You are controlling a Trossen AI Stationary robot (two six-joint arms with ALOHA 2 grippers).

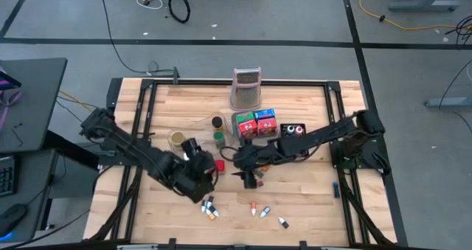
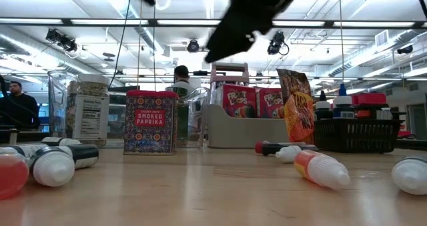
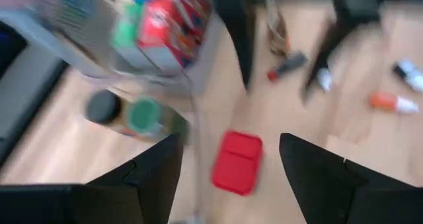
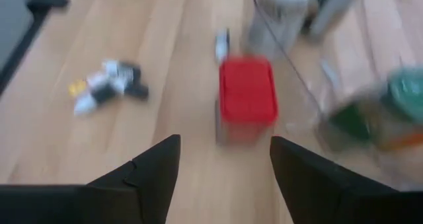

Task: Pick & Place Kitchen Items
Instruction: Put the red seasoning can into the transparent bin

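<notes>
Wooden-slat table in a black frame, seen from above. At 12 o'clock: upright metal grater. Centre: grey tray of red boxes, two dark-capped jars, red paprika tin. At 3 o'clock: black basket. At 6 o'clock: scattered small dropper bottles.

Probably robotics lab: framed wooden table, floor cables, ceiling strip lights, seated person.
</notes>
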